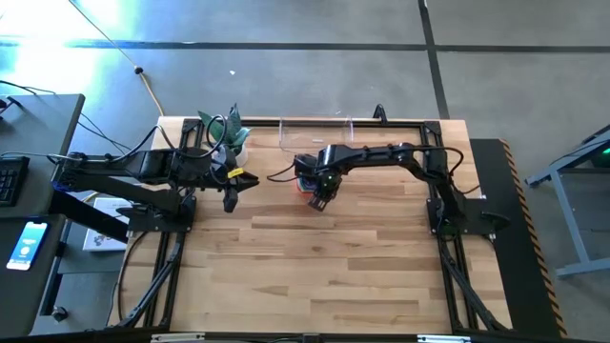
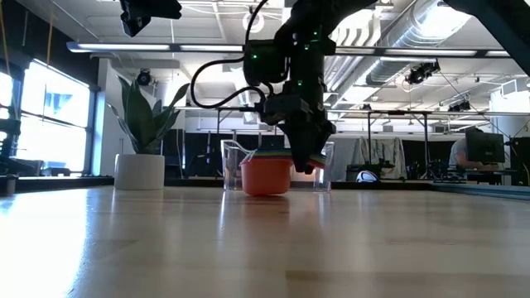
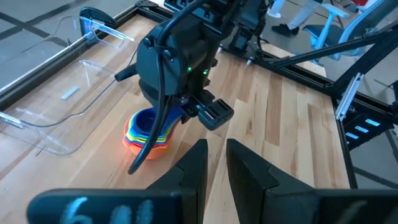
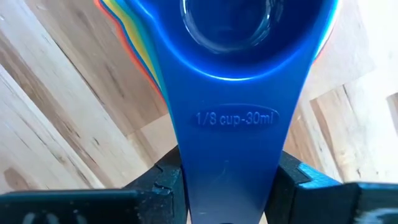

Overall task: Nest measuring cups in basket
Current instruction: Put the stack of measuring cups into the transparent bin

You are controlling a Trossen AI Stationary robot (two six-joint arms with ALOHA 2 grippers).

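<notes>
A: Closest in, what does the right gripper [image 4: 227, 186] have?

B: It is clamped on the flat handle of the blue cup [image 4: 231, 81], one finger on either edge. That cup sits as the topmost of the nested stack [image 3: 149, 130], with yellow, orange and red rims fanning out beneath it. Holding by the handle keeps the fingers clear of the bowls, I'd say, so the whole stack can travel as one.

A: And where is the stack?

B: On the bare bench [image 1: 324, 267], not in the basket. In the level view the orange bowl [image 2: 266, 175] rests on the wood with the gripper's fingers beside it.

A: The left arm?

B: Its left gripper [image 3: 214, 165] hovers above the bench a little way off, pointing at the stack, fingers parted a narrow gap and empty. It looks to be waiting.

A: Farther back?

B: The basket [image 1: 315, 129] lies just beyond the stack, near the bench's far edge, its clear walls low. Nothing shows inside it. Being so near, I'd judge a short lift over the near wall is what remains.

A: Anything else back there?

B: A white plant pot [image 2: 139, 171] with a leafy plant, off toward the left arm's side.
</notes>
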